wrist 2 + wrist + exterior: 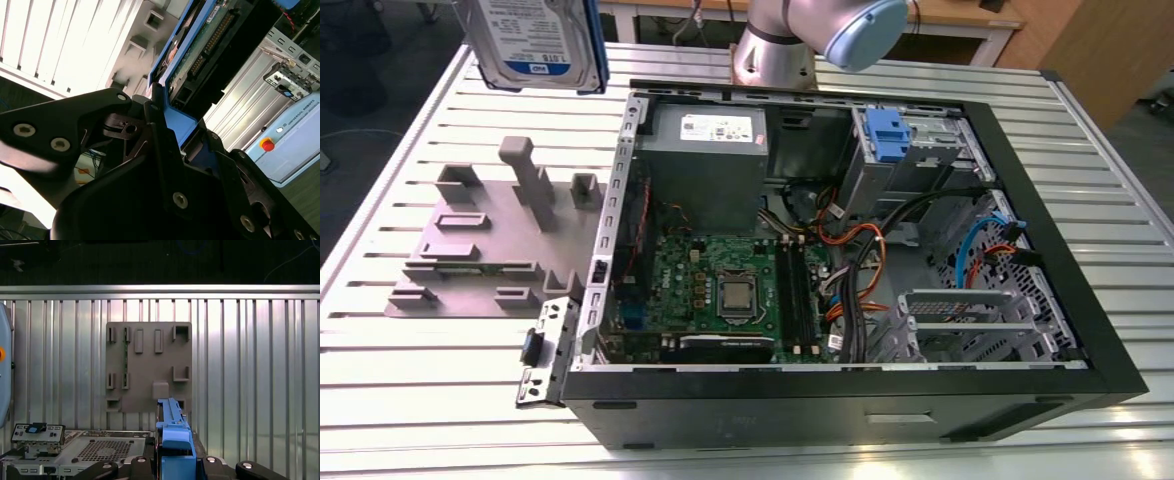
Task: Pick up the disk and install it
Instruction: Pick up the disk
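Closure is tight: the end effector [180, 117] pinches the disk [534, 40] by its blue bracket, holding it upright and aloft, off the far corner of the computer case [854, 410] on the exterior view's left. Probably dense, rigid and shock-sensitive; the bracket suits gripping, not the label or circuit board.

The disk [172, 426], edge-on in its blue bracket, is clamped between the black jaws of the gripper [176, 467]. Beyond it, a grey fixture plate [148, 347] lies on the slatted worktop [250, 365], away from its edges. A perforated computer case [95, 450] panel sits nearby.
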Tool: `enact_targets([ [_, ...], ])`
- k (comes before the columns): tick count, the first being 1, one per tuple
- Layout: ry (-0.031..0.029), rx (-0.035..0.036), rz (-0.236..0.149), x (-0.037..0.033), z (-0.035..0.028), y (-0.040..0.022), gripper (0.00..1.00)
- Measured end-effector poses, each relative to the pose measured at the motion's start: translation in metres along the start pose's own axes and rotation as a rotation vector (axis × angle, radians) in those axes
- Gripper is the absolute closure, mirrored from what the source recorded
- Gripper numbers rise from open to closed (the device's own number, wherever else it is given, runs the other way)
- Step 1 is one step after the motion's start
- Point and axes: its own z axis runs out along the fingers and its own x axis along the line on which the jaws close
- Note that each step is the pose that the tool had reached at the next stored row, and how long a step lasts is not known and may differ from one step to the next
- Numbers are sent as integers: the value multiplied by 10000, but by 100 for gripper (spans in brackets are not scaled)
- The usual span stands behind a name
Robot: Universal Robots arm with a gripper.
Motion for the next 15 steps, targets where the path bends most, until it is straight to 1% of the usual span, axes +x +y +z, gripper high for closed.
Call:
enact_targets([
  [6,0,0,0,-1,0,-72,64],
  [15,0,0,0,-3,0,-160,64],
])
